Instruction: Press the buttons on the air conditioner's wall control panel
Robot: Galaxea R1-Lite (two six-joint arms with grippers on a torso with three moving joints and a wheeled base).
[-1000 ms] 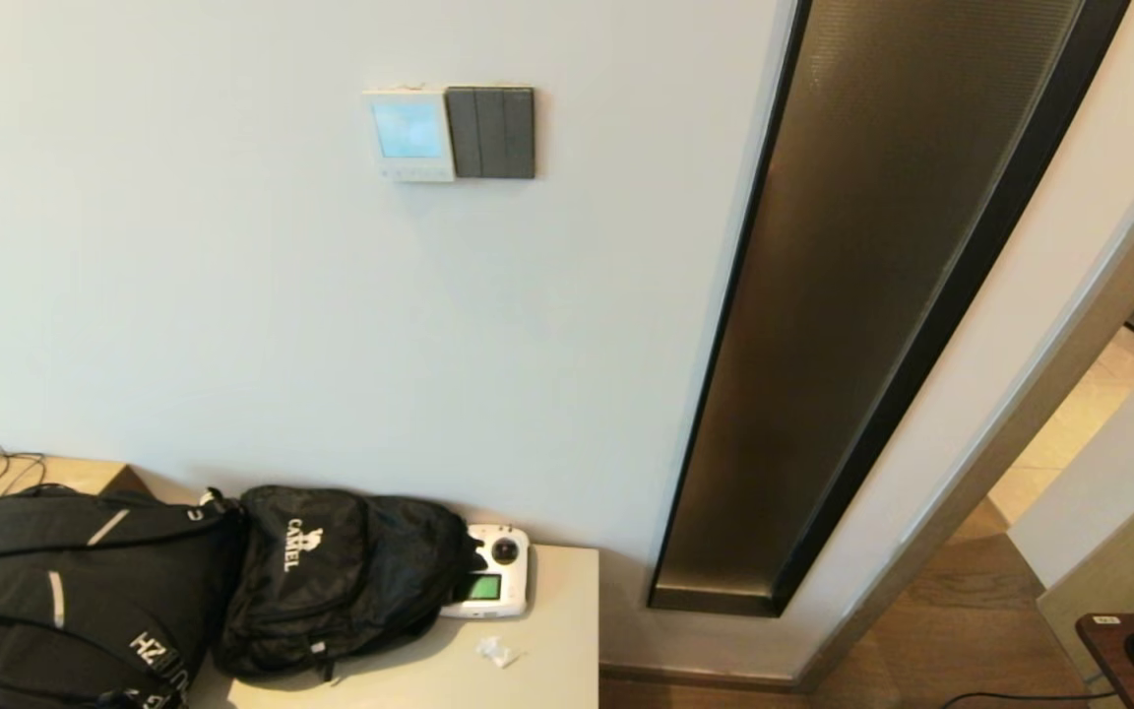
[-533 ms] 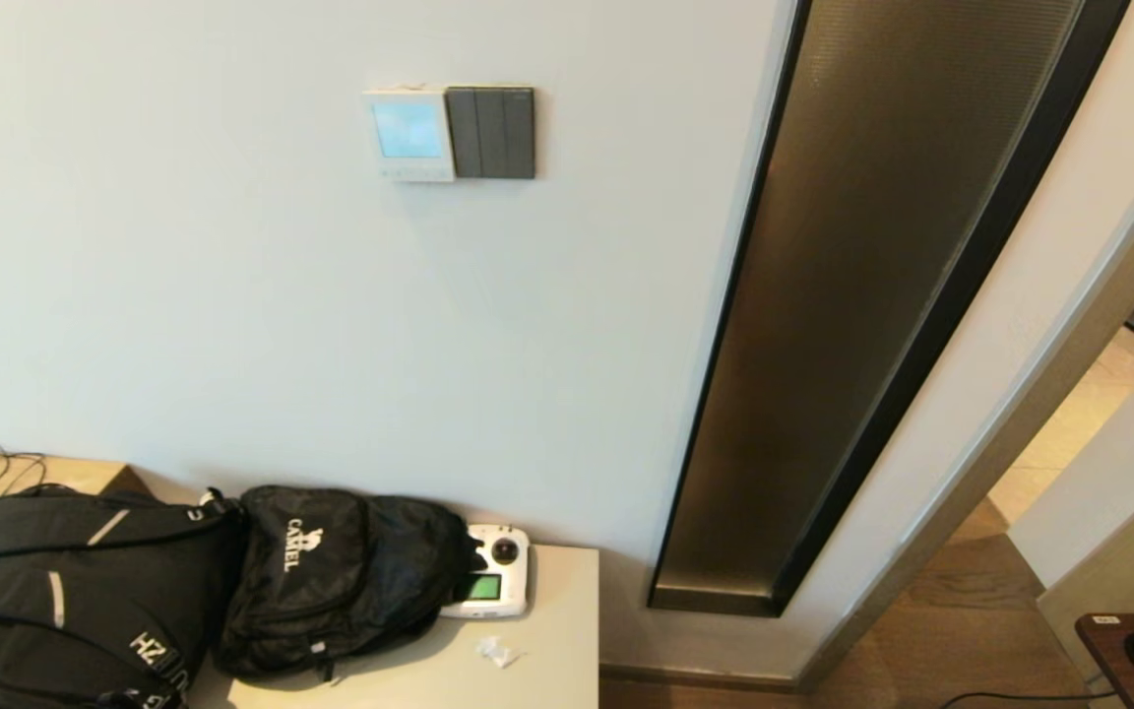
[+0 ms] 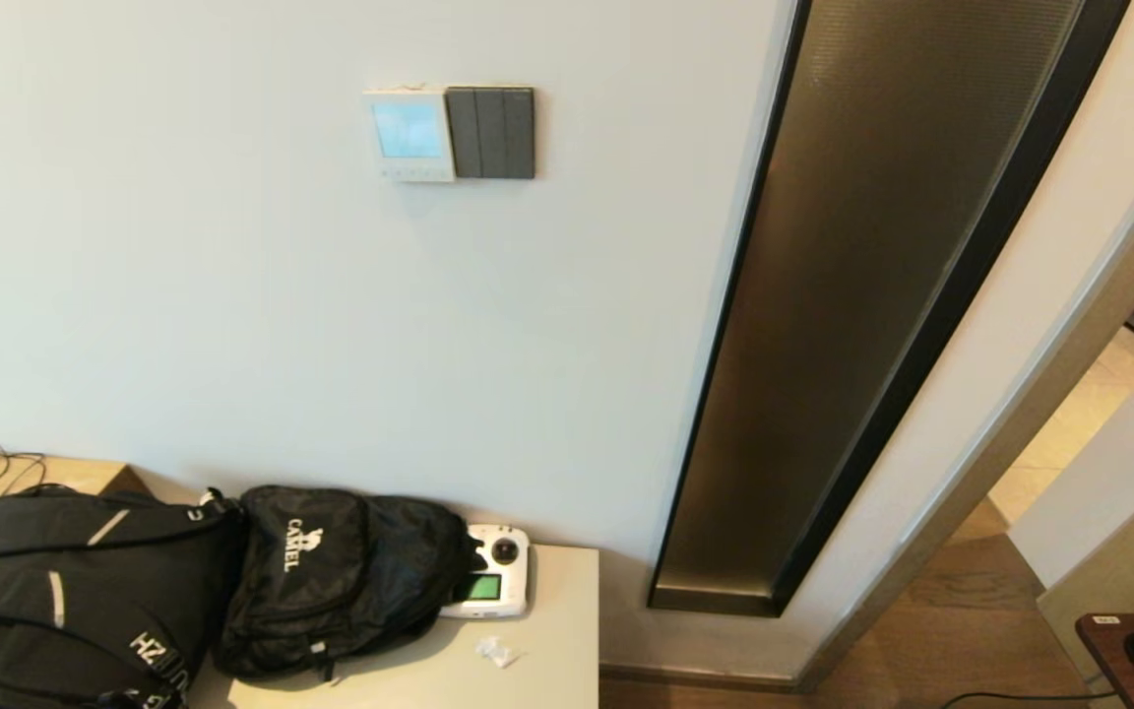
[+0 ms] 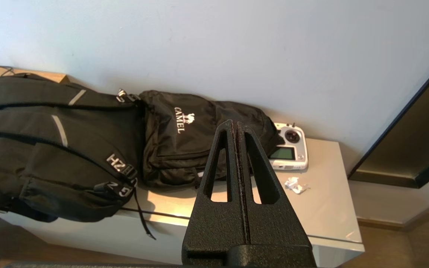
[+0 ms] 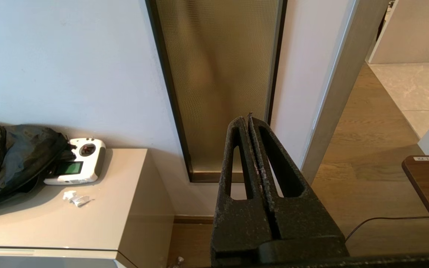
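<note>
The white wall control panel [image 3: 409, 134] hangs high on the pale wall, its screen lit pale blue. A row of tiny pale buttons [image 3: 410, 171] runs along its bottom edge. Neither arm shows in the head view. My left gripper [image 4: 234, 123] is shut and empty, low down, facing the cabinet and the backpacks. My right gripper [image 5: 247, 119] is shut and empty, low down, facing the bronze glass strip. Both are far below the panel, which shows in neither wrist view.
A dark grey three-rocker switch plate [image 3: 492, 132] adjoins the panel's right side. Below, a beige cabinet [image 3: 547, 650] holds two black backpacks [image 3: 331, 576], a white handheld remote [image 3: 493, 583] and a scrap of paper [image 3: 496, 650]. A bronze glass strip [image 3: 852, 295] and a doorway stand at right.
</note>
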